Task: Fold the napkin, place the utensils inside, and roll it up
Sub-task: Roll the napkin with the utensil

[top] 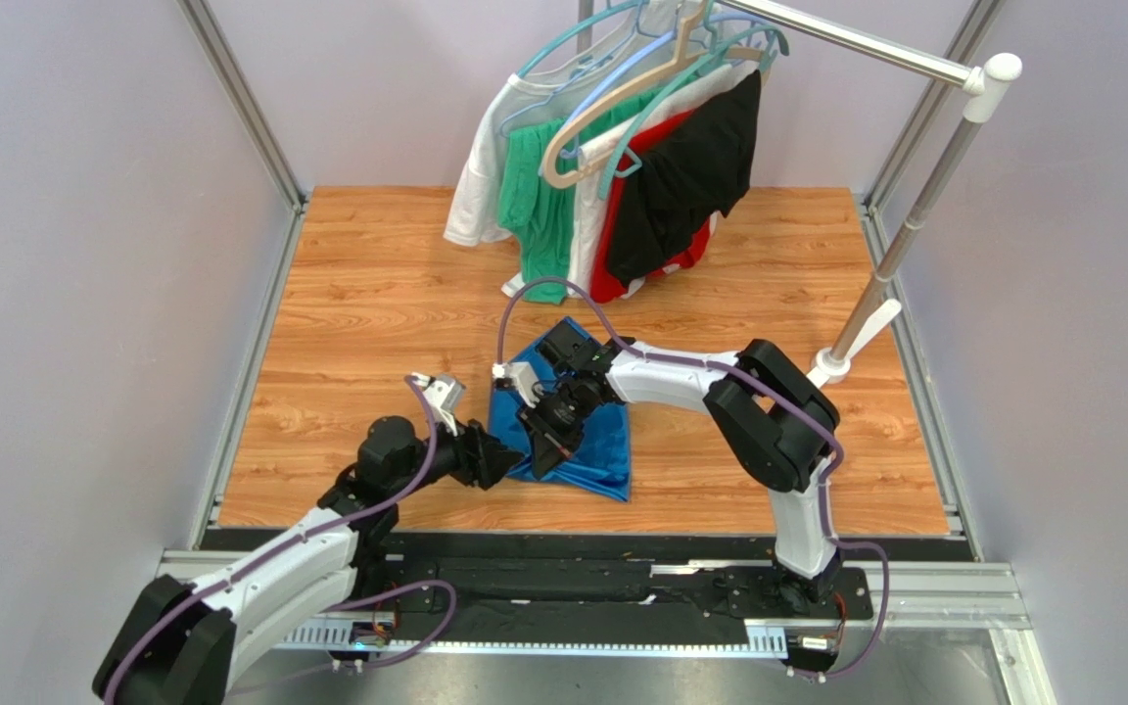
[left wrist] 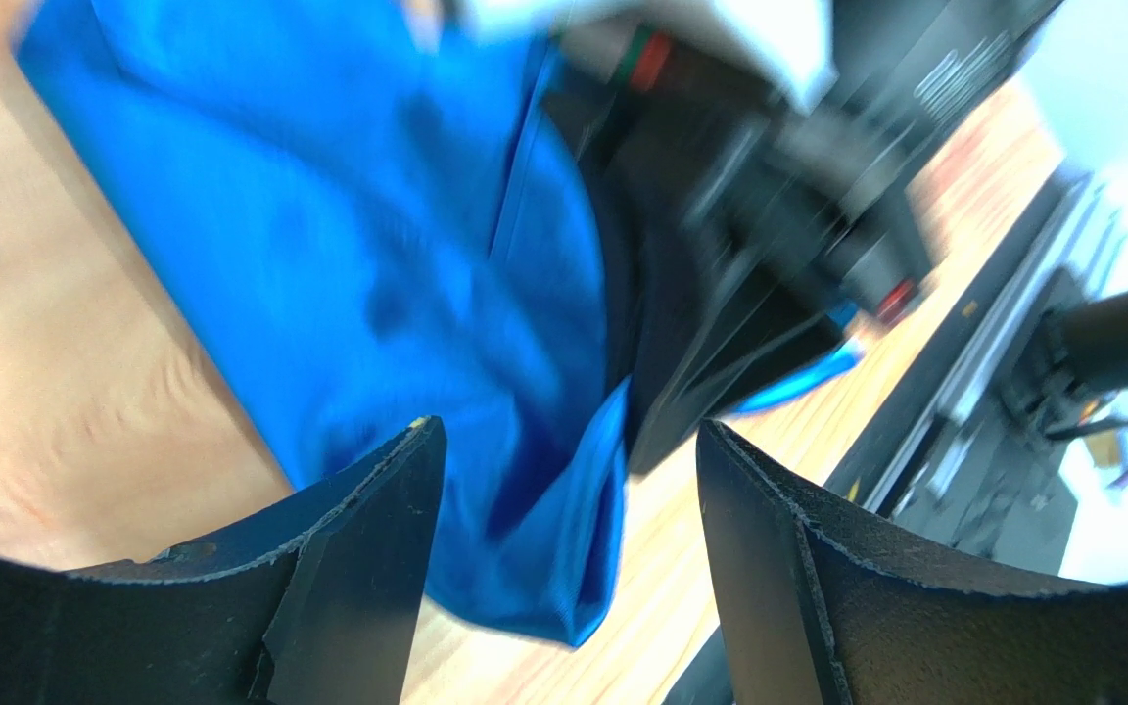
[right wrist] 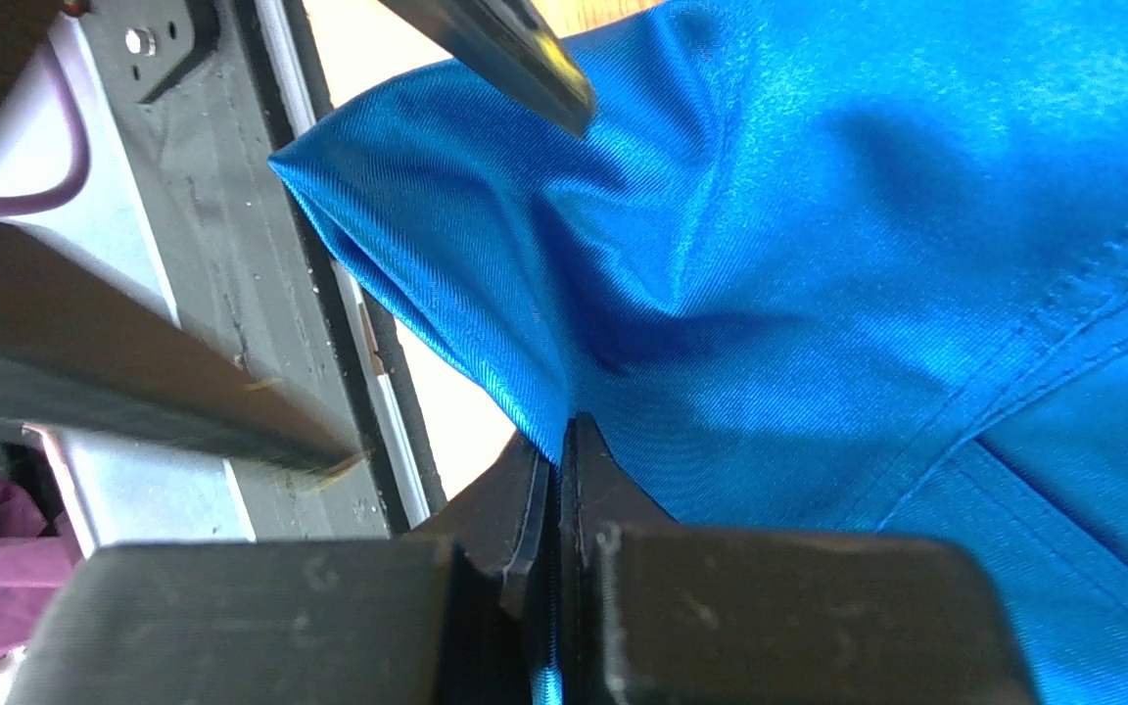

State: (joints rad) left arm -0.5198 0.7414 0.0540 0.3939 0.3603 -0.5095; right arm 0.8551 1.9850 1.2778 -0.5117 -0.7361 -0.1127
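One napkin [top: 604,445] lies on the wooden table [top: 379,294].

napkin [top: 607,444] lies on table [top: 379,294], before hanging garments [top: 673,176].

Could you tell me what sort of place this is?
Probably a robot lab cell, not a home: an aluminium frame and plain walls box in the wood-grain table, and a clothes rail stands at the back.
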